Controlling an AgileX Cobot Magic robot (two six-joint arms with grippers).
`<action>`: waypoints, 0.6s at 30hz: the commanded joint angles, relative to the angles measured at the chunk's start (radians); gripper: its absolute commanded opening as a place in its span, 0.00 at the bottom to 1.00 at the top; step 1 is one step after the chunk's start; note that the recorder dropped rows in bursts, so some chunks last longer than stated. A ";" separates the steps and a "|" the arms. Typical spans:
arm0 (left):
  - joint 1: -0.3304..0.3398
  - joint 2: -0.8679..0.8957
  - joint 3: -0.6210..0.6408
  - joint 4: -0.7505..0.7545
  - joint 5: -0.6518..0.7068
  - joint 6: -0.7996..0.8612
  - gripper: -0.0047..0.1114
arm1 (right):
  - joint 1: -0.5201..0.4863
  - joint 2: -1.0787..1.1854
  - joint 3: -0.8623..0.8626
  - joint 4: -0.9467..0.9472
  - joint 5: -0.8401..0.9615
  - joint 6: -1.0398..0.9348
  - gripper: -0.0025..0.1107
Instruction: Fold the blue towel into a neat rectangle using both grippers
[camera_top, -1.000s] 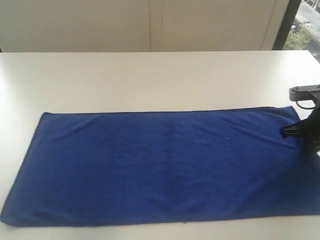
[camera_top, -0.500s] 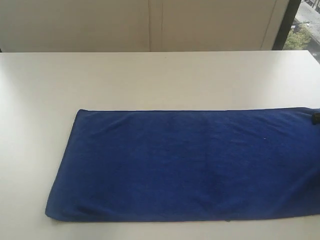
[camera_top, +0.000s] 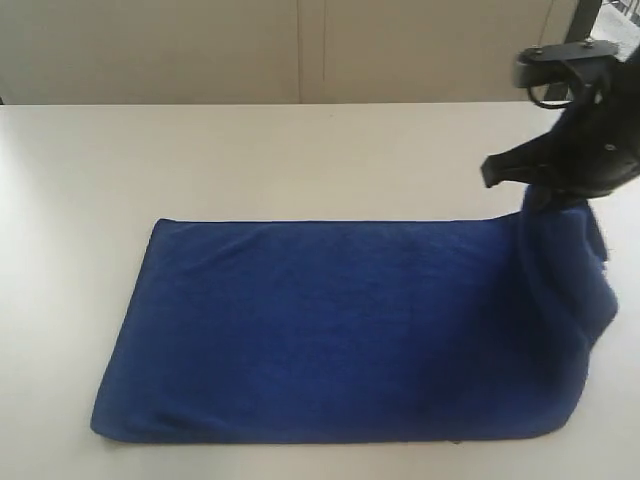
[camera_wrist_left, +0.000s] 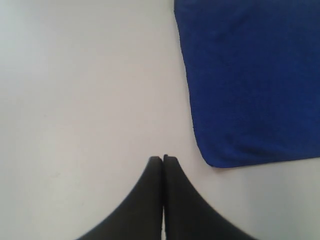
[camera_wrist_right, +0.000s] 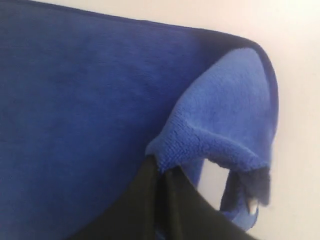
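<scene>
Right hand (camera_top: 543, 192): my jaws are clamped on one end of the blue towel (camera_top: 340, 330), held raised above the desk (camera_top: 250, 160).
Left hand (camera_wrist_left: 163, 159): my jaws are closed and empty, near the towel's corner.

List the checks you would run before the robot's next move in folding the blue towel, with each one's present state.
1. Black jawed right gripper shut on a corner of the deep-blue rectangular microfibre towel: ok.
2. That corner raised off the flat white table: ok.
3. Black jawed left gripper also gripping the towel: not ok; it is shut on nothing, beside another towel corner.
4. Lifted end level across its width: not ok; only one corner is up, the rest droops.
5. Remaining towel lying flat: ok.
</scene>
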 joint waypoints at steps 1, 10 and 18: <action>0.001 -0.008 0.007 -0.003 0.010 0.000 0.04 | 0.172 0.011 -0.073 0.012 0.010 0.060 0.02; 0.001 -0.008 0.007 -0.003 0.008 0.000 0.04 | 0.549 0.348 -0.388 0.116 0.006 0.078 0.02; 0.001 -0.008 0.007 -0.003 -0.011 0.000 0.04 | 0.662 0.722 -0.675 0.156 0.036 0.052 0.02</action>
